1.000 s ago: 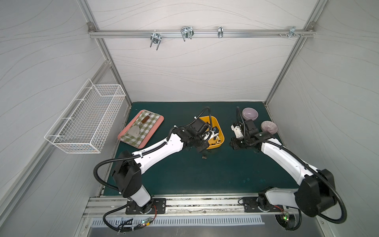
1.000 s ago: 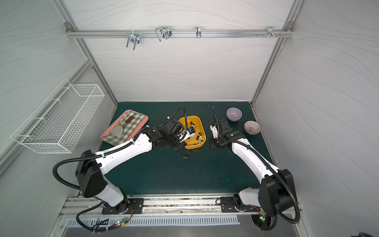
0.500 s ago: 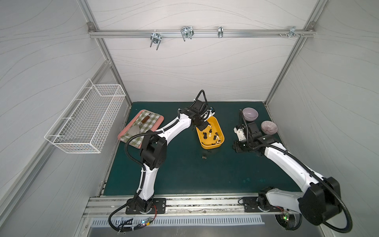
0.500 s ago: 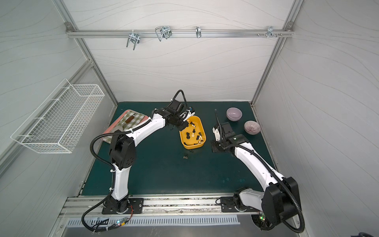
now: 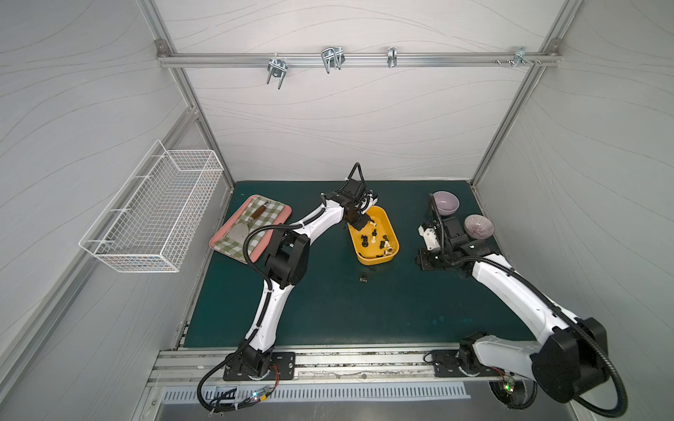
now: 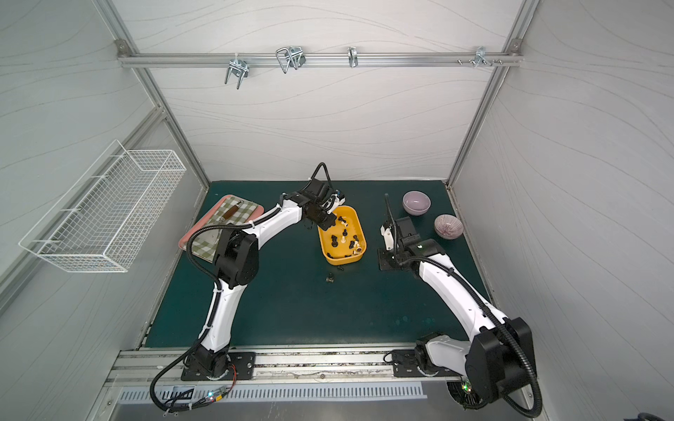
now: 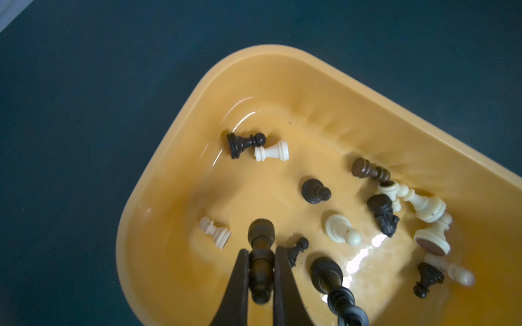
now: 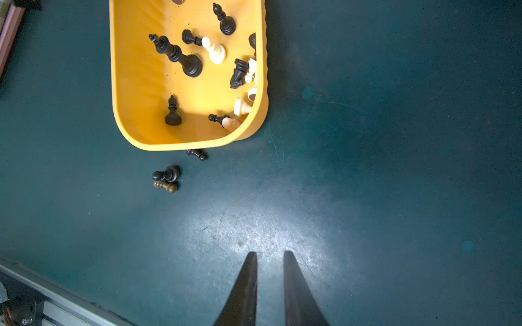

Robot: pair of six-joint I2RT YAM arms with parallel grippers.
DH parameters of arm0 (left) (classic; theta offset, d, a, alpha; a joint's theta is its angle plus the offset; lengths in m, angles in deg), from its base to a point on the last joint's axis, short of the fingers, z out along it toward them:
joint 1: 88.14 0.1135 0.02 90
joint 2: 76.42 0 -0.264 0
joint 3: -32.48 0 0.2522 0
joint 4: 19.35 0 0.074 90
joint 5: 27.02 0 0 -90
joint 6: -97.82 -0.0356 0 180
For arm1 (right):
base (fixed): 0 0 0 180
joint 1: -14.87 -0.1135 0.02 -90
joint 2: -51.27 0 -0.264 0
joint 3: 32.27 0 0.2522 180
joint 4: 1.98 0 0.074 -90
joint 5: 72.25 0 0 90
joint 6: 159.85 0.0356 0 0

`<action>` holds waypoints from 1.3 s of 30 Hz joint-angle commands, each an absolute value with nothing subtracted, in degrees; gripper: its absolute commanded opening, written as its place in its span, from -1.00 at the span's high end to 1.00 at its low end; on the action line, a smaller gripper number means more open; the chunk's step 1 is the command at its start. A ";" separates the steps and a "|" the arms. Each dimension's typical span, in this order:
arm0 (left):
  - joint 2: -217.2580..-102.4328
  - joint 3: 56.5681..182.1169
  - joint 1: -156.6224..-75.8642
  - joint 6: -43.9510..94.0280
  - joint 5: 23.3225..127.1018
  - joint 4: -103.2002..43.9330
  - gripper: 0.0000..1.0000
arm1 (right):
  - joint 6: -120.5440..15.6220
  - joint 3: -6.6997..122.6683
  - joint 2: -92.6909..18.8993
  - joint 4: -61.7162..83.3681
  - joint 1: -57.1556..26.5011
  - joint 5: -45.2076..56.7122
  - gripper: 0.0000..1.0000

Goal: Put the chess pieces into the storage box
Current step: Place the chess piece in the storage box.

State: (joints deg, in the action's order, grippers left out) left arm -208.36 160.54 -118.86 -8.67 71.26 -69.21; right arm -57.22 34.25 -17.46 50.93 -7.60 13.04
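Left gripper (image 7: 261, 271) pinched a black piece (image 7: 260, 254) over the box (image 5: 368, 259), right gripper (image 8: 270, 262) nearly closed, empty, three pieces (image 8: 166, 179) lay near the box, no writing legible.

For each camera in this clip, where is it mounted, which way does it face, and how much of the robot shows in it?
Top views: high at the front, looking down and inward; both arms whole, storage box mid-mat.
Left wrist: on the left arm, above the box; only the left gripper, shut on a dark chess piece.
Right wrist: on the right arm, facing bare mat; the right gripper, nearly closed, empty, and part of the left arm's base.
Shared: the right wrist and top views show three dark pieces outside the box.
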 commanded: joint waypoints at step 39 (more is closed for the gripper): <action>-212.79 167.91 -116.48 -5.70 74.96 -69.15 0.54 | -57.70 34.23 -13.26 54.76 -6.79 14.76 0.60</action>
State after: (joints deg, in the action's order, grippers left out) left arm -211.90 165.39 -116.85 -5.20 73.59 -69.72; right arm -57.27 34.25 -14.82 53.14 -7.21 14.16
